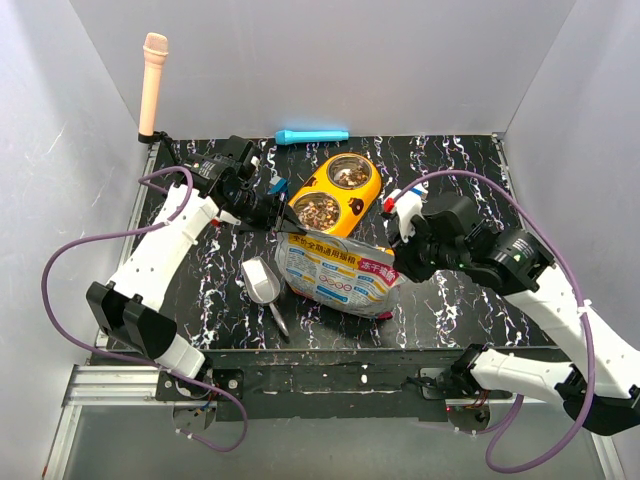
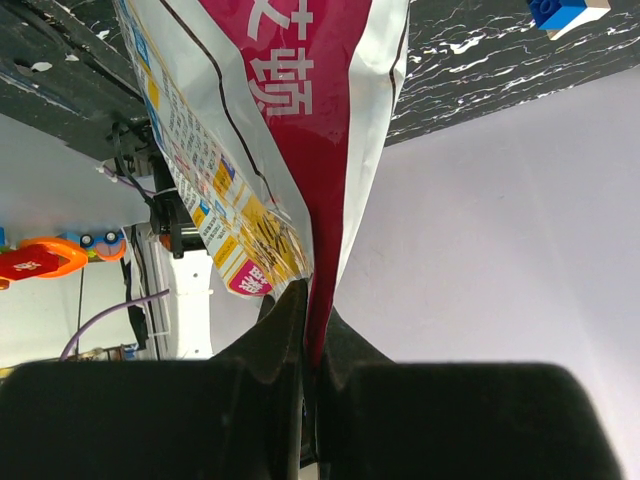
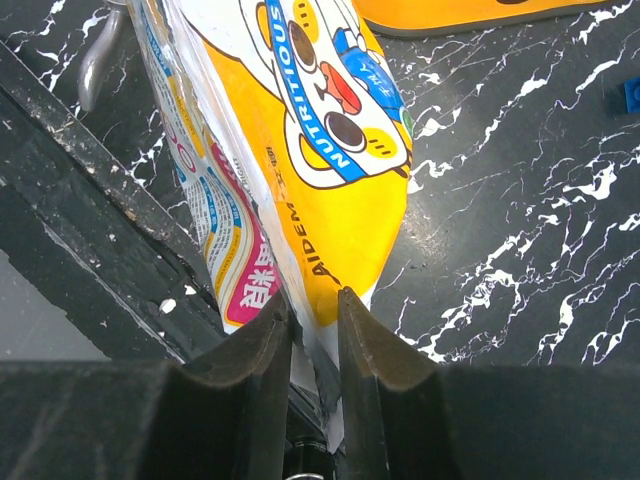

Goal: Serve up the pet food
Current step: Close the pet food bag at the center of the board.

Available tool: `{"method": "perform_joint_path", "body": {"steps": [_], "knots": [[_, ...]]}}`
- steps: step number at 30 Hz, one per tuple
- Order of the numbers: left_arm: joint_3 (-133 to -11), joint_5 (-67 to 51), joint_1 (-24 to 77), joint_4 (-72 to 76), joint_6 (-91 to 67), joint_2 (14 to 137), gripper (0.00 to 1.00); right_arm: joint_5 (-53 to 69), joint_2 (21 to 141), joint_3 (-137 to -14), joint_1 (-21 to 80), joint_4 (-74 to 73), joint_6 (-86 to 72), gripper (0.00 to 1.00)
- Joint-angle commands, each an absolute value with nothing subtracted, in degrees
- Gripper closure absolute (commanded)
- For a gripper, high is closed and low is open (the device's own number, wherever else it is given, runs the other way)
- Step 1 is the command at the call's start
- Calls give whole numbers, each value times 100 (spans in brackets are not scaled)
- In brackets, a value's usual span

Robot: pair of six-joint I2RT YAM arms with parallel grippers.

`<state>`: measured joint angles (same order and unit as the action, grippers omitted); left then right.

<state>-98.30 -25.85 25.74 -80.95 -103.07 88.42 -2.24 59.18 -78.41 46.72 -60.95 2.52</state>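
The pet food shows as brown kibble in both cups (image 1: 318,209) (image 1: 349,173) of the yellow double bowl (image 1: 368,190). The white, blue and pink foil bag (image 1: 335,275) stands in front of the bowl, held up between the arms. My left gripper (image 1: 274,216) (image 2: 312,335) is shut on the bag's (image 2: 270,120) upper left edge, pinching the red foil. My right gripper (image 1: 400,262) (image 3: 311,300) is at the bag's (image 3: 330,150) right corner. Its jaws stand apart with the foil corner loose between them, lying against one finger.
A grey scoop (image 1: 262,280) (image 3: 95,60) lies left of the bag near the front edge. A blue tube (image 1: 312,136) and a beige upright cylinder (image 1: 153,85) stand at the back. A small blue brick (image 2: 565,12) lies on the mat. The bowl's rim (image 3: 470,15) is just beyond the bag.
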Motion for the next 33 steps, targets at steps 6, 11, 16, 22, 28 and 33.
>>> {"method": "perform_joint_path", "body": {"steps": [6,11,16,22,28,33], "knots": [[-10187,-2197,2188,-7813,-10424,8516,100,-1116,5511,-7682,4526,-7699,308,99],[-10187,-2215,2188,-7822,-10415,8534,100,-802,5720,-8190,4517,-7638,141,99],[-10230,-2294,2188,-7848,-10424,8569,100,-552,6538,-9042,4885,-7086,53,56],[-10116,-2373,2188,-7831,-10459,8517,100,-1132,7565,-9895,5615,-6399,605,37],[-10222,-2426,2189,-7831,-10441,8596,100,-2152,8718,-10766,6240,-6434,844,40],[-10213,-2487,2188,-7831,-10389,8622,100,-2479,9237,-11197,6425,-6363,782,44]]}}
